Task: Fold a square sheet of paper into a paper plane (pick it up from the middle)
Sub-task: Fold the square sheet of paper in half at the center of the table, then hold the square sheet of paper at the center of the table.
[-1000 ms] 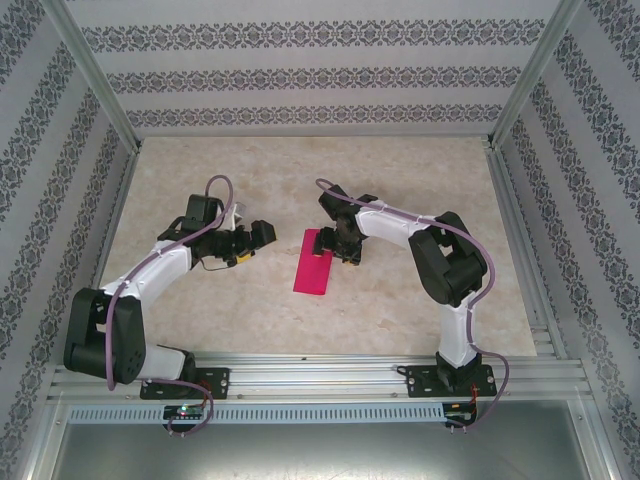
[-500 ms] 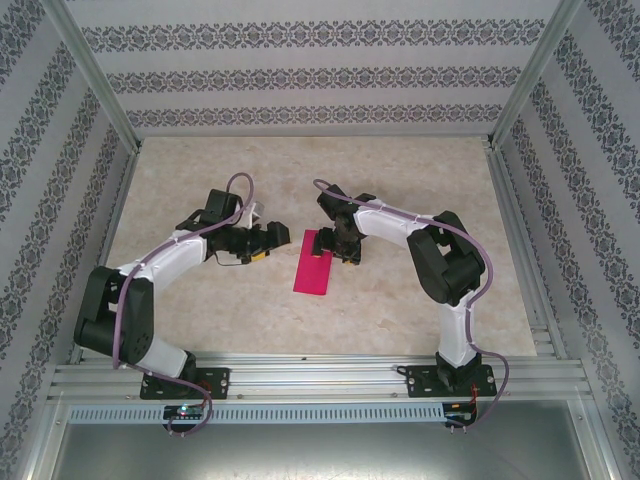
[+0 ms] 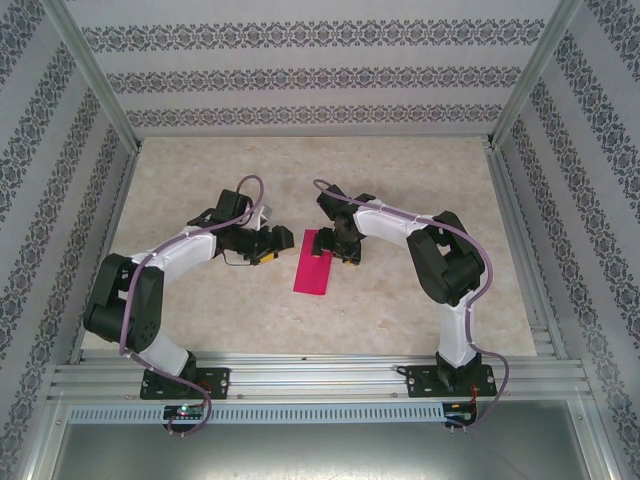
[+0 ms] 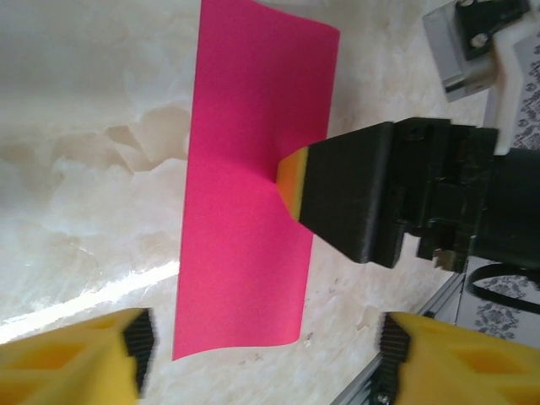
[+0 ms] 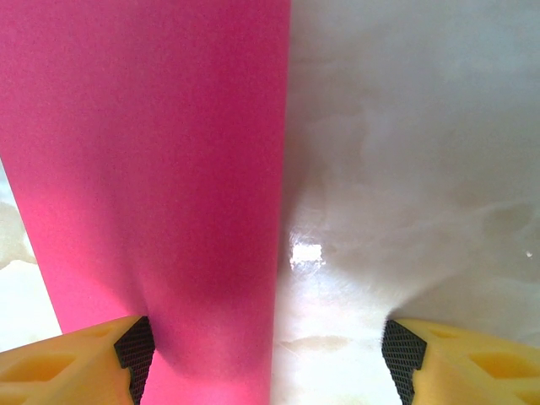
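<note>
The pink sheet of paper [image 3: 314, 264] lies folded into a long strip in the middle of the worktop [image 3: 420, 180]. It is well away from every edge, with bare room all around. The right jaws are apart, and one finger [image 4: 289, 179] touches the paper inside its right edge. The left jaws are also apart, near its left side.
</note>
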`<state>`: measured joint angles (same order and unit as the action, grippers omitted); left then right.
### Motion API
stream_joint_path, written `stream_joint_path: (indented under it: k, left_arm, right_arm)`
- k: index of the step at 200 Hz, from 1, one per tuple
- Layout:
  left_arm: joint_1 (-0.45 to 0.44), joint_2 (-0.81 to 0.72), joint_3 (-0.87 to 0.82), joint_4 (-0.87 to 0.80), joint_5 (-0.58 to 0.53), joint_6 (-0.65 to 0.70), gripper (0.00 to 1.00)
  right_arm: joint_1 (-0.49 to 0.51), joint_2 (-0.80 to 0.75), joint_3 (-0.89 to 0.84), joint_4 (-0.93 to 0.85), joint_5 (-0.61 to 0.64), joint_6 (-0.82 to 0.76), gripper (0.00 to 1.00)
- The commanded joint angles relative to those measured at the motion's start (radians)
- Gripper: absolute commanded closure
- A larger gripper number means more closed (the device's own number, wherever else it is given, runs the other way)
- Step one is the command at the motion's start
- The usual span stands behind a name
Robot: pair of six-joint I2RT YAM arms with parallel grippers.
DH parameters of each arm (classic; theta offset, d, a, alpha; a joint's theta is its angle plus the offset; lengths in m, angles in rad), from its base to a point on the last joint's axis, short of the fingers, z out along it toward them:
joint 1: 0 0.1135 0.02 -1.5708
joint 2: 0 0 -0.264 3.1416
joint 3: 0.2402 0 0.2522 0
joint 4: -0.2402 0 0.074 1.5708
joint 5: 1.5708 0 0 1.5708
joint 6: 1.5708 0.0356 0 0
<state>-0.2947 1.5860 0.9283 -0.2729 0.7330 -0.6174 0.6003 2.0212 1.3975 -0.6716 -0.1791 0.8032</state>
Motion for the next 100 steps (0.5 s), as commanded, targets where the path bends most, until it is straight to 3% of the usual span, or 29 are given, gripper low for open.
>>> stream_joint_path:
  k: [1,22,41,100]
  left_arm:
    - [-0.013,0.035,0.028,0.052,-0.010,-0.037,0.45]
    - [-0.020,0.093,0.064,0.055,-0.001,-0.051,0.68]
    - [-0.029,0.155,0.113,0.035,0.016,-0.055,0.95]
    - [-0.055,0.263,0.204,0.021,0.004,-0.090,1.00]
  right_arm:
    - [0.000,0.069,-0.057,-0.034,0.041,0.016,0.24]
    - [0.001,0.075,-0.055,-0.036,0.036,0.010,0.24]
    - [0.001,0.074,-0.057,-0.036,0.040,0.010,0.24]
    - [-0.001,0.071,-0.055,-0.040,0.045,0.004,0.24]
